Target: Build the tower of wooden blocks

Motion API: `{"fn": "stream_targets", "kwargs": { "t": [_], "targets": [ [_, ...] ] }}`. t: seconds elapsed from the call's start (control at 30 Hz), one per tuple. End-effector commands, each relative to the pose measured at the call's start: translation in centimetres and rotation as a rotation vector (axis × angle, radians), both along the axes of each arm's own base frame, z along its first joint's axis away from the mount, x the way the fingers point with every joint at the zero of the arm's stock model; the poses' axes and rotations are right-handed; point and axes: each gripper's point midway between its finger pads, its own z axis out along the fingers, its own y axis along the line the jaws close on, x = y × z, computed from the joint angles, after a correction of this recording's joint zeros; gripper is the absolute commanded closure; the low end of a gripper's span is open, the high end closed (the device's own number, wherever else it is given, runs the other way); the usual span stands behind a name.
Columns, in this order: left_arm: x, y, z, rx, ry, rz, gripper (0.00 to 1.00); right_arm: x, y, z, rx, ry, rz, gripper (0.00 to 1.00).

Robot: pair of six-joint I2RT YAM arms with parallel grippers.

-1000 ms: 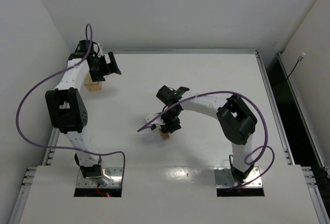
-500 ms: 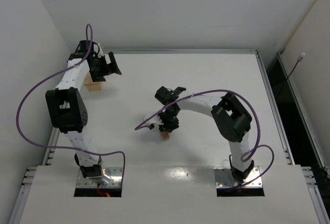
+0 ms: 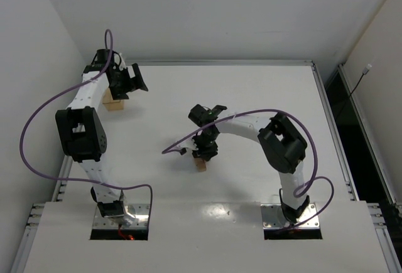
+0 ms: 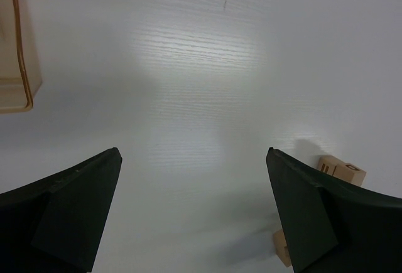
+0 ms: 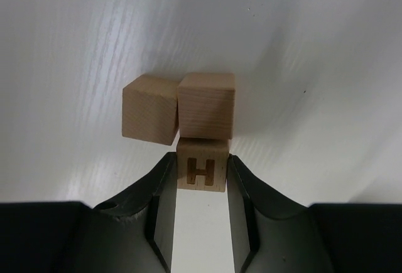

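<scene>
Pinching a cube marked H (image 5: 201, 174) by two opposite sides, the right gripper (image 5: 201, 159) hangs low over the middle of the table (image 3: 251, 85). Just beyond the held cube, two plain wood blocks (image 5: 206, 105) sit side by side and touching, the left-hand block (image 5: 149, 110) turned a little. I cannot tell whether the H cube rests on the table or is raised off it, and I can make out no tower of more than one level. The left gripper (image 4: 193, 160) hovers at the far left, jaws spread around nothing, with two more cubes (image 4: 341, 169) at the right edge of its wrist view. I judge this to be the stacking step. Next, the H cube needs lifting, centring squarely over one plain block, and a gentle release.
</scene>
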Motion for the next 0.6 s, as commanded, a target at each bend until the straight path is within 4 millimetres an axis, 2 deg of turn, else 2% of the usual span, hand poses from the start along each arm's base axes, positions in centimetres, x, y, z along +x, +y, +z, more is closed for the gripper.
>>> {"fn": "stream_targets", "kwargs": {
  "t": [0.0,0.07,0.1,0.13,0.23,0.27,0.3,0.37,0.4,0.47,0.5,0.57],
  "targets": [
    [0.4,0.3,0.9,-0.009,-0.025,0.001,0.0,0.7,0.8,4.6,0.084,0.0,-0.092,1.0],
    [0.1,0.7,1.1,-0.002,-0.03,0.049,0.0,0.5,1.3,7.3,0.133,0.041,-0.173,1.0],
    [-0.2,1.6,0.9,0.039,-0.019,0.096,0.0,0.8,1.5,8.3,0.156,0.05,-0.212,1.0],
    [-0.7,1.9,0.9,0.05,-0.022,0.12,0.0,0.6,1.9,10.2,0.186,0.074,-0.299,1.0],
    [-1.6,2.6,0.5,0.067,-0.018,0.195,0.0,1.7,2.5,12.8,0.228,0.081,-0.45,1.0],
    [-2.5,2.4,-0.6,0.051,0.015,0.215,0.0,1.7,2.6,13.6,0.226,0.106,-0.547,1.0],
    [-3.0,1.9,-0.4,0.05,0.008,0.222,0.0,2.5,2.9,14.5,0.24,0.095,-0.609,1.0],
    [-4.4,1.8,-1.6,0.056,0.018,0.257,0.0,3.6,3.0,14.4,0.207,0.114,-0.809,1.0],
    [-4.9,1.7,-1.9,0.069,0.022,0.269,0.0,4.4,2.7,13.4,0.168,0.104,-0.897,1.0],
    [-6.0,1.1,-2.8,0.069,0.025,0.258,0.0,5.5,2.4,12.9,0.136,0.126,-1.076,1.0],
    [-6.3,0.8,-2.8,0.056,0.026,0.248,0.0,5.6,1.9,12.3,0.103,0.12,-1.131,1.0],
    [-6.6,0.2,-2.1,0.048,0.01,0.232,0.0,7.2,1.2,12.2,0.104,0.054,-1.273,1.0]
  ]
}}
